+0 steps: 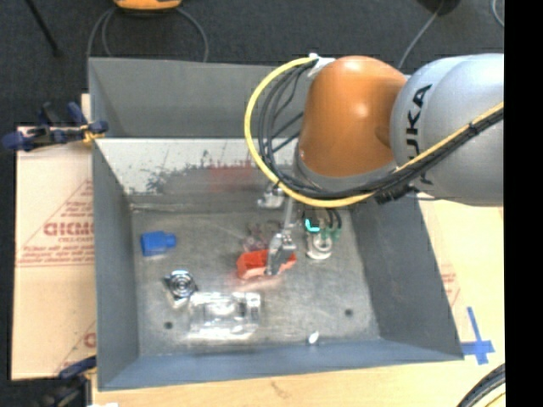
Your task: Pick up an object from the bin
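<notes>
Grey bin [110, 253]: hand [278, 257] sat low at mid-floor, against the right end of a red block [251, 265]; could not tell whether it was spread or closed. Blue block [157, 243] lay at left. Metal knob [179, 284] and clear plastic piece [222, 308] lay near the front. White-green cylinder [320, 244] stood just right of the hand.

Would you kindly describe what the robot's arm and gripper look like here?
The arm is a thick, rounded silver-grey link bearing dark KUKA lettering. A smooth orange dome-shaped cover caps its wrist, ringed by a yellow cable and a bundle of black cables. Below is the small grey metal gripper, with a teal-green light beside it.
</notes>
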You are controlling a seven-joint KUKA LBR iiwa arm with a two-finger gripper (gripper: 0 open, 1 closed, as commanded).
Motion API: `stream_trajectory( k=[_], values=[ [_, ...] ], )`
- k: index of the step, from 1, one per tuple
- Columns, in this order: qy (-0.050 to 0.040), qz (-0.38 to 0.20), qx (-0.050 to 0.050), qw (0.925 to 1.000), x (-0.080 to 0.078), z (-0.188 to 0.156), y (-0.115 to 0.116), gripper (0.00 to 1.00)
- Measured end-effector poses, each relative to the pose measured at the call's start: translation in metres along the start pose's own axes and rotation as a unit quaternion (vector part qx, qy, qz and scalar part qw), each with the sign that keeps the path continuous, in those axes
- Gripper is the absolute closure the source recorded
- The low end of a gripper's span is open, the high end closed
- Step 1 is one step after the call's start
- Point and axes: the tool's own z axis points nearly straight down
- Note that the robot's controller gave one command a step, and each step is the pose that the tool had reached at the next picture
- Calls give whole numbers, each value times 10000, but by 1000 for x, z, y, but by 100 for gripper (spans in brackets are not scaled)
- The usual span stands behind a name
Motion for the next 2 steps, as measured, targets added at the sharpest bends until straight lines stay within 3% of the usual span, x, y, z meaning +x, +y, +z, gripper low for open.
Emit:
stream_trajectory(
  k=[1,2],
  values=[
    [-67,-1174,3,9931,-21,155,-48,0],
    [-56,-1760,18,9844,-30,126,-37,0]
  ],
)
